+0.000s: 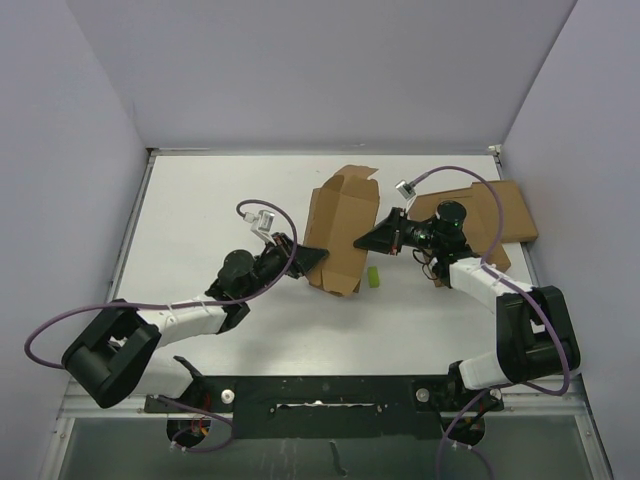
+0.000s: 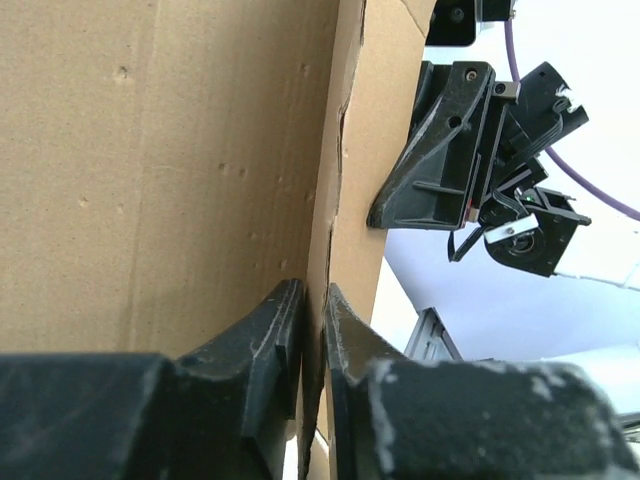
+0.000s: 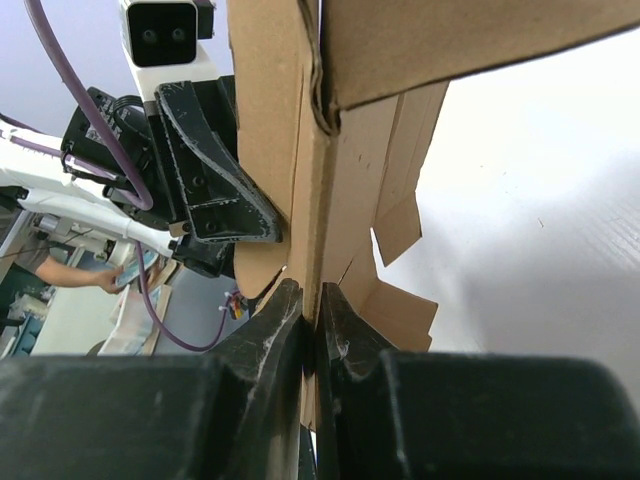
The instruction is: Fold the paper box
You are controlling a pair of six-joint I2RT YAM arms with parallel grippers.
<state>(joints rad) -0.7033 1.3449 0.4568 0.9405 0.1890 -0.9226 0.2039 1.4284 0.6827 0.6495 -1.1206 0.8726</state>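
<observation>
Now: the left claw [image 1: 312,256] reaches in from the left half of the surface [image 1: 220,190] and is clamped on the left side of the paper box [image 1: 343,228]. Its wrist view shows both fingers [image 2: 270,330] pinched onto a single thin cardboard wall, with no gap beyond the sheet itself. The box sits mid-surface, a little right of centre, directly between the two claws. It is only part-formed: the panels are raised along their creases and a flap stands open at the far end. Whether its underside rests on the surface or is lifted clear, I cannot tell. A small green object [image 1: 372,277] lies on the surface just beside the box's near-right corner, touched by neither arm. The right claw [image 1: 374,240] comes in from the opposite side and is likewise closed onto a wall of the box, and its wrist view shows a crease line running up from the pinch. Loose tabs hang unfolded beyond it. Judgement: the opposed grips likely brace the sheet so one wall can be hinged against the other without the whole piece sliding. The fold looks roughly midway, with the end flaps and tabs not yet tucked. Risk: pulling apart could tear the crease. A flat cardboard slab [image 1: 510,208] lies far right, partly under the right arm and apart from the box.
</observation>
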